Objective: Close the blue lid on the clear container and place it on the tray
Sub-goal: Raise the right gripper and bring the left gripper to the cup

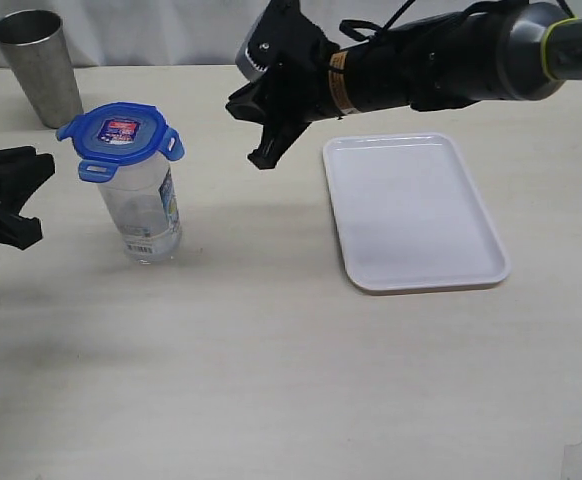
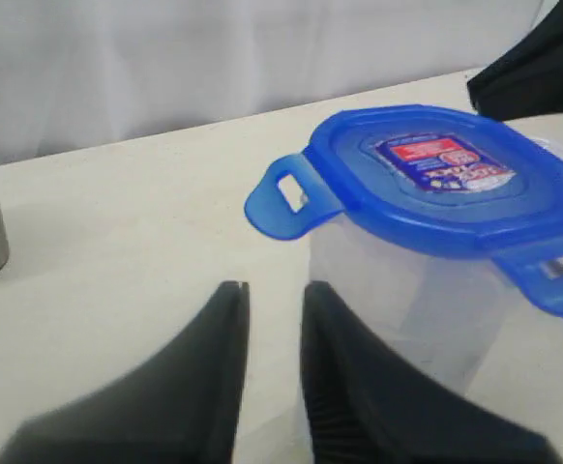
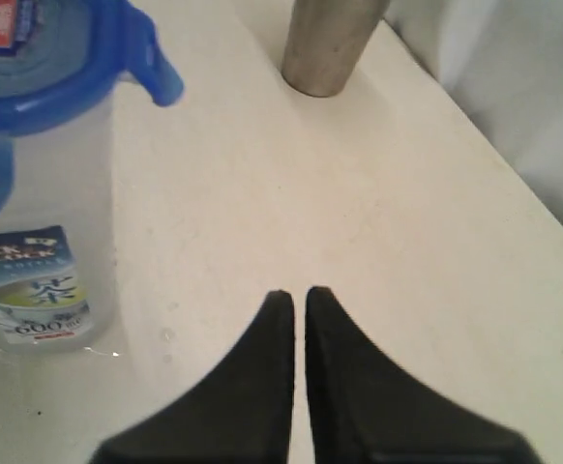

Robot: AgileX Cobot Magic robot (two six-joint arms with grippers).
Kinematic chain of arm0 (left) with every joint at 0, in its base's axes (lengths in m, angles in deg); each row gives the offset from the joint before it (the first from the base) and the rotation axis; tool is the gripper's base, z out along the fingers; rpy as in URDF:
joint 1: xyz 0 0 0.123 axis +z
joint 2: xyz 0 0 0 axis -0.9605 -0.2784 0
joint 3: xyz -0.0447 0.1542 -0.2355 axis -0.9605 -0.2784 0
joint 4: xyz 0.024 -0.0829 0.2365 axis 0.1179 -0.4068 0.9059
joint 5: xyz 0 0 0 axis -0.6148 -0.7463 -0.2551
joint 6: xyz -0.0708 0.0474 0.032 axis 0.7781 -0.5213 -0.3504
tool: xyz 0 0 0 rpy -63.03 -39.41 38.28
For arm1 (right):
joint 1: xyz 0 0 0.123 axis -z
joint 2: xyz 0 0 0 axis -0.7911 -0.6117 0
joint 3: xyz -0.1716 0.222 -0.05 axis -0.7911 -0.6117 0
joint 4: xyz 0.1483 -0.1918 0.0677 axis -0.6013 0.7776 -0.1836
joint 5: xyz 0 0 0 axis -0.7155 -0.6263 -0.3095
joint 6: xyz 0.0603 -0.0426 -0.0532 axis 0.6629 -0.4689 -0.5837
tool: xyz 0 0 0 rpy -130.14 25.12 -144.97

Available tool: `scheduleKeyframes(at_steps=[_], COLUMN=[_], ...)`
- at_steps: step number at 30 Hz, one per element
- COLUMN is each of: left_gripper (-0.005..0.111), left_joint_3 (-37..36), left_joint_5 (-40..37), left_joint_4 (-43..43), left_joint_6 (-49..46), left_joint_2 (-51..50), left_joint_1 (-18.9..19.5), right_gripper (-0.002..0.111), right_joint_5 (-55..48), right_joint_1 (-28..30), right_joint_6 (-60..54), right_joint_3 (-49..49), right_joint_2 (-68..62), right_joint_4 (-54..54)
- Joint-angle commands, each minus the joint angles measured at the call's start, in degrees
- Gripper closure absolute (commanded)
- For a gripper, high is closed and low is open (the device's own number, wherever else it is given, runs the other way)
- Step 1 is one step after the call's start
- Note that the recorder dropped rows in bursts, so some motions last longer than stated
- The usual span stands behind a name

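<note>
The clear container (image 1: pixel 149 212) stands upright on the table (image 1: pixel 271 380), well apart from the tray (image 1: pixel 411 210). The blue lid (image 1: pixel 121 132) sits on top with its flaps sticking out, seemingly unlatched, and a grey metal cup (image 1: pixel 39 65) stands behind. The left gripper (image 1: pixel 43 198), jaws slightly parted and empty, sits just beside the container, while the right gripper (image 1: pixel 263 157), pinched together on nothing, hangs between container and tray. The right wrist view shows the container's label print most clearly, and only the exterior view shows the tray.

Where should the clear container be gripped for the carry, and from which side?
Grip the bare wall of the clear container below the blue lid, above its label, level, from the side of the left gripper. It stands upright; the lid's flaps jut out, so a top grasp looks awkward.
</note>
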Motion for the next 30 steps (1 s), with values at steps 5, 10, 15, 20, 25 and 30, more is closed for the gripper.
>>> scheduleKeyframes(at_steps=[5, 10, 15, 20, 25, 30], left_gripper=[0.029, 0.029, 0.029, 0.029, 0.029, 0.01], left_joint_3=[-1.88, -1.88, 2.17, 5.55, 5.55, 5.55], left_joint_5=[0.52, 7.05, 11.02, 11.5, 11.66, 11.48], left_joint_4=[-0.01, -0.77, -2.73, -4.66, -3.58, -3.27], left_joint_6=[-0.18, -7.68, -11.62, -11.62, -11.48, -10.19], left_joint_2=[-6.29, -12.79, -21.28, -24.63, -24.63, -24.63], left_joint_1=[-2.2, -4.66, -9.3, -9.94, -9.94, -9.94], right_gripper=[0.104, 0.104, 0.104, 0.104, 0.104, 0.104], right_joint_5=[13.0, 13.28, 14.56, 14.56, 14.56, 14.56], right_joint_1=[5.89, 5.89, 5.89, 5.89, 5.89, 5.89], right_joint_6=[1.84, 2.89, 2.94, 2.94, 2.71, 2.71], right_joint_3=[0.09, 0.09, 0.09, 0.09, 0.09, 0.09], right_joint_2=[1.41, 1.41, 1.41, 1.41, 1.41, 1.41], right_joint_4=[-3.79, -2.94, -2.94, -2.94, -2.94, -2.94])
